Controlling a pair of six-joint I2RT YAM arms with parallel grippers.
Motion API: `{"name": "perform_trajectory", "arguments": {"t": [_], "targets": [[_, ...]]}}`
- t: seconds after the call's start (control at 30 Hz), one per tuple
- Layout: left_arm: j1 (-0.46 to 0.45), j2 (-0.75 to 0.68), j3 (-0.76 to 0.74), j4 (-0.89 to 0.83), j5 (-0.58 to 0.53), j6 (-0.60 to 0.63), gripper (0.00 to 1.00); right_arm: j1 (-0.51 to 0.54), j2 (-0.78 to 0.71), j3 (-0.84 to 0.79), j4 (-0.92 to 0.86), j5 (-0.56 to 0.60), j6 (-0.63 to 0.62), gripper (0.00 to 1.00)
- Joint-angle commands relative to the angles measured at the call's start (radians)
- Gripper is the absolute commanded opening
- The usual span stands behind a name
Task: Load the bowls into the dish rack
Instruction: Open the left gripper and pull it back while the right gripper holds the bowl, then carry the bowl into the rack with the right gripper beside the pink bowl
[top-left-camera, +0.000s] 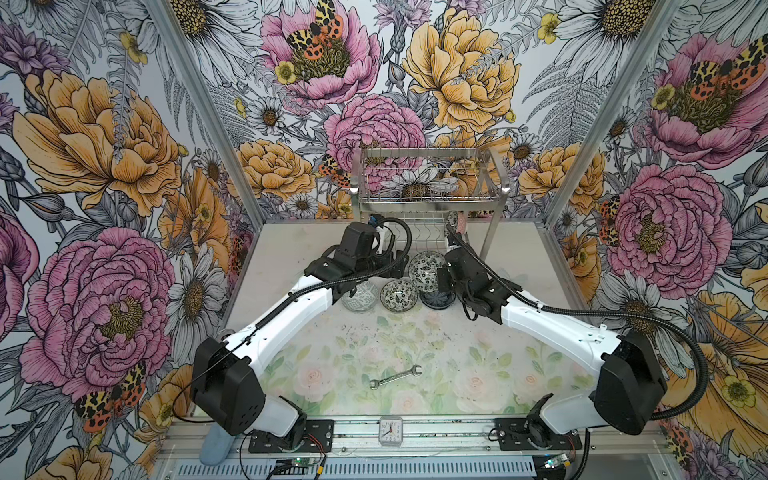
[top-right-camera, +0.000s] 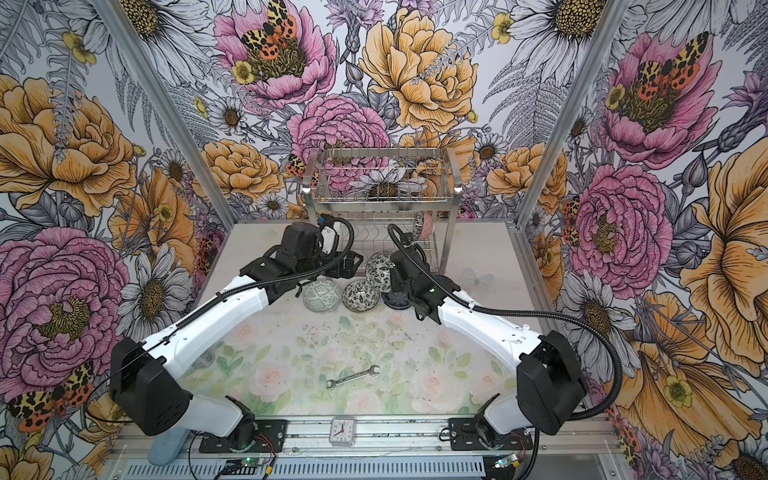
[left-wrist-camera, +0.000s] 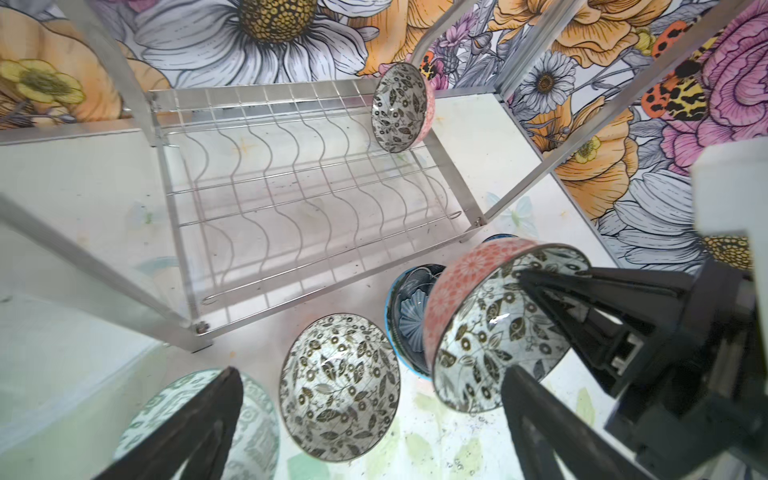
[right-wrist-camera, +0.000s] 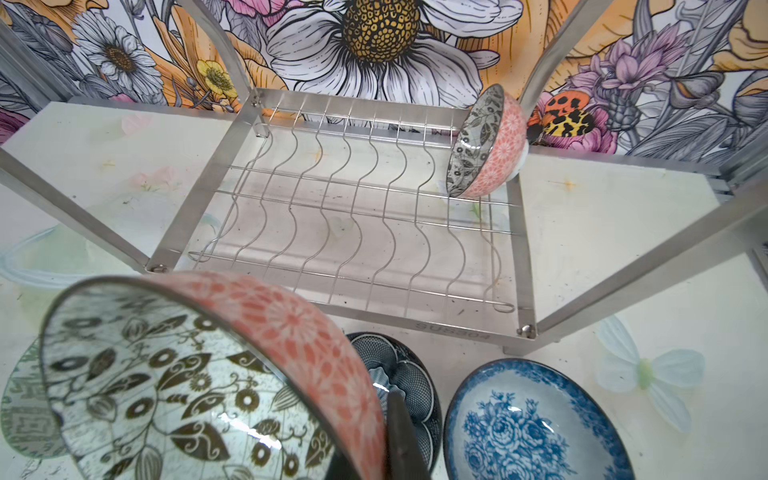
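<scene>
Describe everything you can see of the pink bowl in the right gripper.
The small round pink-patterned glazed bowl has a glossy white inside with black leaves and flowers and a thin dark rim. It is tipped on its side, mouth toward the left arm, in front of the shiny steel wire dish rack. The right gripper is shut on its rim, one finger inside.

I see the left arm (top-left-camera: 291, 313) and right arm (top-left-camera: 552, 332) built alike: white link shells, black joint housings (top-left-camera: 226, 386), and a black corrugated conduit (top-left-camera: 702, 374) along each. The black base plates (top-left-camera: 322, 432) appear screw-fastened, though detail is soft. The left gripper (left-wrist-camera: 372, 370) has black tapered fingers (left-wrist-camera: 199, 424).
</scene>
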Motion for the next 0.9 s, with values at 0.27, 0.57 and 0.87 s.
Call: {"name": "perform_trajectory", "arguments": {"t": [0.27, 0.57, 0.87], "targets": [[0.154, -0.109, -0.041, -0.124, 0.035, 0.11, 0.99, 0.001, -0.017, 0.049, -0.014, 0.276, -0.154, 0.0], [0.206, -0.123, -0.072, -0.126, 0.064, 0.126, 0.99, 0.0, 0.04, 0.091, -0.026, 0.462, -0.285, 0.0], [0.241, -0.141, -0.08, -0.127, 0.047, 0.132, 0.99, -0.032, 0.135, 0.164, -0.024, 0.549, -0.386, 0.0]]}}
